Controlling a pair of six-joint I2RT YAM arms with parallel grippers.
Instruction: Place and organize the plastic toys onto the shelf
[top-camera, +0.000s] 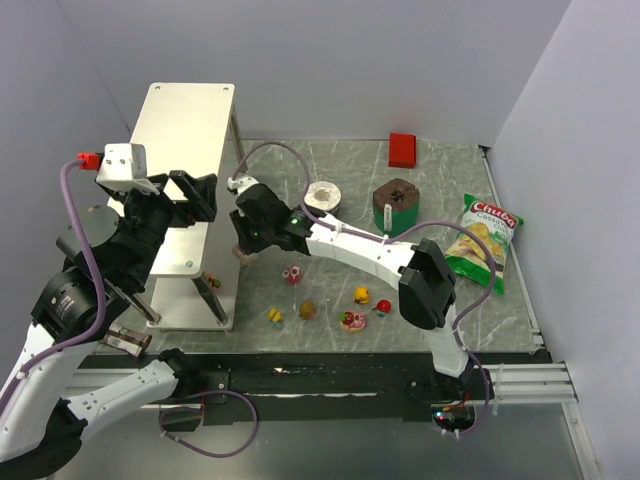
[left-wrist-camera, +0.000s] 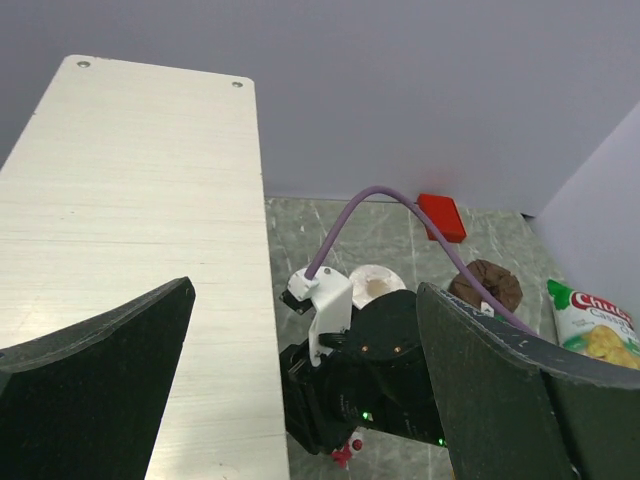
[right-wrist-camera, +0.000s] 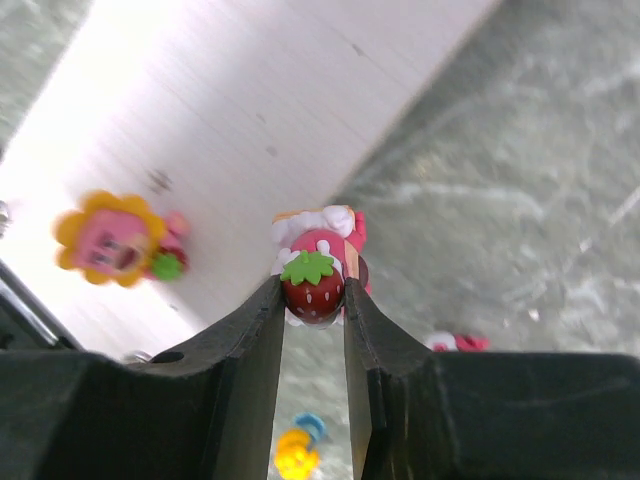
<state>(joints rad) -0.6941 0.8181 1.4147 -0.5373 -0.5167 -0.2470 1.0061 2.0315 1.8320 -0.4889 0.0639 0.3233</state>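
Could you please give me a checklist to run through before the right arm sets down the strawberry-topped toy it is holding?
1. Grip: right gripper shut on the strawberry-topped pink and white plastic toy: ok.
2. Toy fully over the white-silver metal shelf board: not ok, it hangs at the board's edge, partly over the grey marbled table.
3. Clear of the yellow flower-shaped toy with a pink face lying on that board: ok, apart.
4. Height above the board: cannot tell.
5. Path clear of the left gripper: ok, it is open and empty above the shelf top.
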